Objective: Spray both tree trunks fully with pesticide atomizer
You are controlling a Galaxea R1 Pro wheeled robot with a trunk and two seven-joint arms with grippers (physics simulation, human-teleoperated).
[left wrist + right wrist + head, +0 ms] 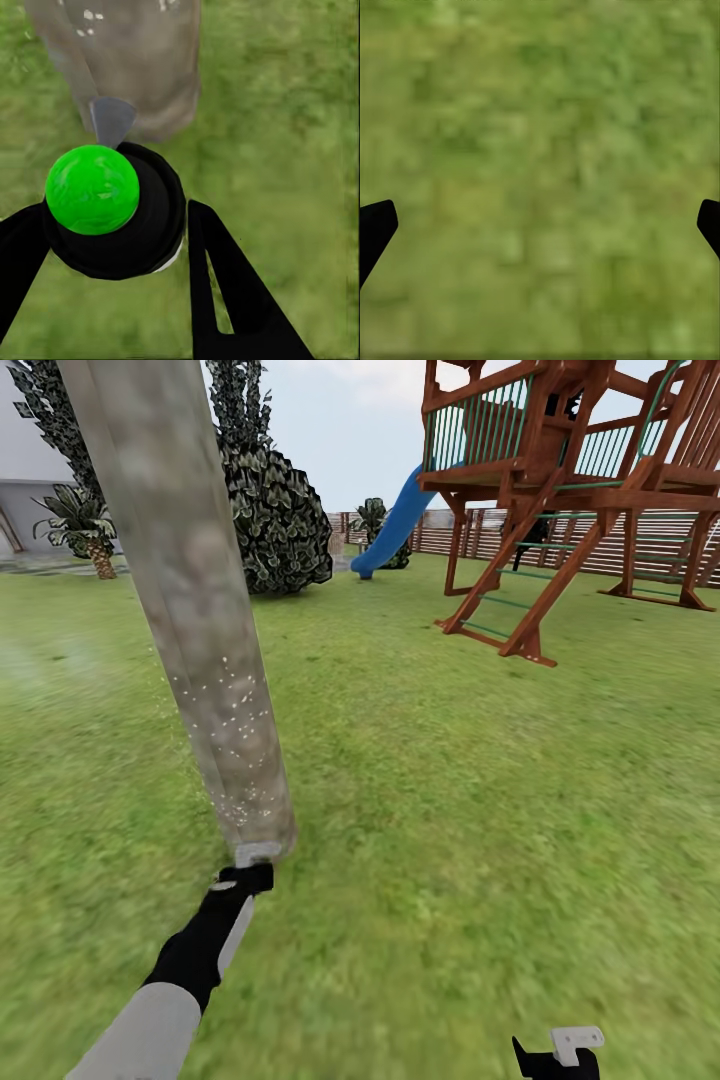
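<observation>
A thick mottled grey-beige tree trunk (pixel 190 610) rises at the left of the head view, and its base (pixel 150 60) fills the far end of the left wrist view. White pesticide specks (pixel 232 710) dot its lower part. My left gripper (pixel 240 882) is stretched low to the foot of the trunk. It is shut on the pesticide atomizer (pixel 112 217), a black body with a bright green round cap and a grey nozzle (pixel 111 120) facing the bark at close range. My right gripper (pixel 560 1055) hangs open over bare grass (pixel 540 150) at the lower right.
A brown wooden play tower (pixel 570 490) with a blue slide (pixel 395 525) stands at the back right. A dark round bush (pixel 275 520) and a short palm (pixel 85 525) lie behind the trunk. A slat fence (pixel 640 545) closes the lawn. Open grass (pixel 450 810) spreads to the right.
</observation>
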